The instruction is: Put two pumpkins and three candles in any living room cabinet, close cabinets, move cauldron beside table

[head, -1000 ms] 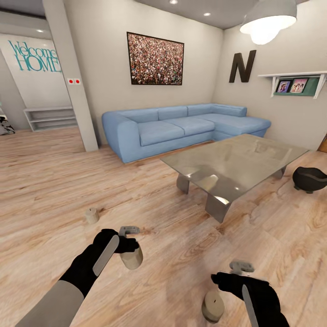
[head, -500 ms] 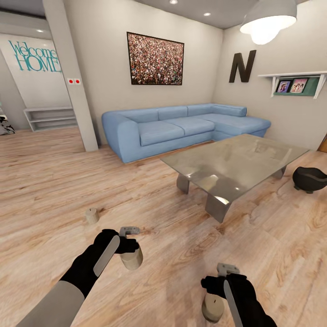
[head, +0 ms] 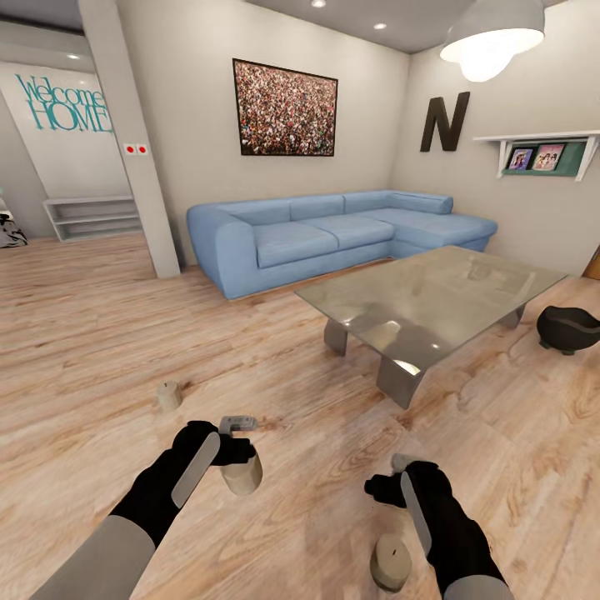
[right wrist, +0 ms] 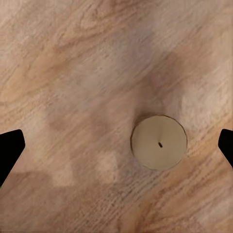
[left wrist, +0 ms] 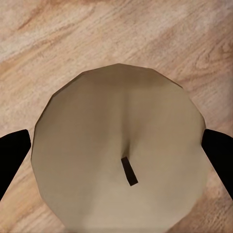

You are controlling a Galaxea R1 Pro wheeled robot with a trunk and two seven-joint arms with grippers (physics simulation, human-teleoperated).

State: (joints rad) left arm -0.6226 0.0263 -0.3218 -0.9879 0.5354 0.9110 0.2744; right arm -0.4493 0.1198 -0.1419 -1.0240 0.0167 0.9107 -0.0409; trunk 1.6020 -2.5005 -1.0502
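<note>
The room was a living room with a pale wood floor (head: 92,333), a long blue sofa (head: 333,233) against the far wall and a low glass surface (head: 433,296) on metal legs in front of it. A dark cauldron (head: 568,327) sat on the floor just beside the surface's right end. A framed picture (head: 286,107), a black letter N (head: 445,122) and a wall shelf (head: 542,150) hung on the walls.

Three candles were in sight. One (head: 168,394) stood alone on the floor, left of the arms. The left end effector (head: 240,450) was clamped on the second (head: 242,475), its dark fingers (left wrist: 13,158) pressed to either side in the left wrist view. The third (head: 390,562) stood on the floor below the right end effector (head: 400,471), whose fingers (right wrist: 9,148) were spread wide apart, well clear of that candle (right wrist: 158,141).
</note>
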